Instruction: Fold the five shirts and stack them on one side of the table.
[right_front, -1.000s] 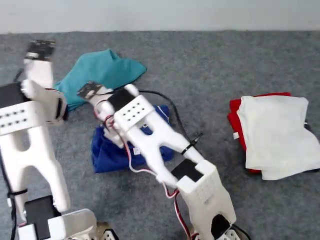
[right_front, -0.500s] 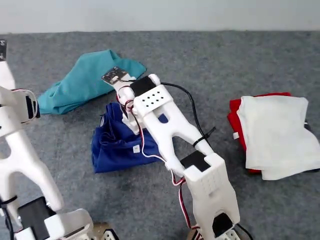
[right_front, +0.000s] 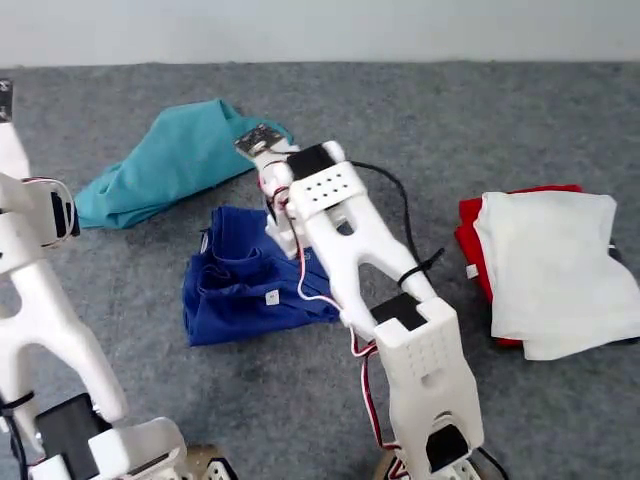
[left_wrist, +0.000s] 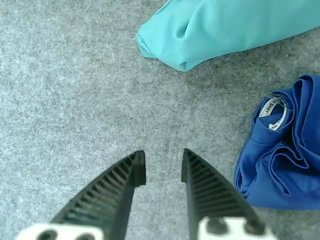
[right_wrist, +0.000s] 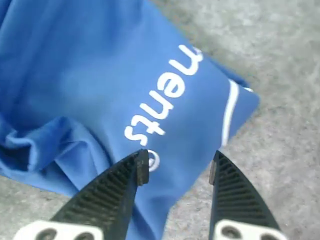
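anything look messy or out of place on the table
Yes. The blue shirt lies crumpled mid-table and the teal shirt is a loose heap behind it, neither folded. The white shirt sits neatly folded on the red shirt off to one side.

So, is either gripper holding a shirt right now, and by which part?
Nothing is held. The left gripper is open over the table; the right gripper is open over the blue shirt, pinching no fabric.
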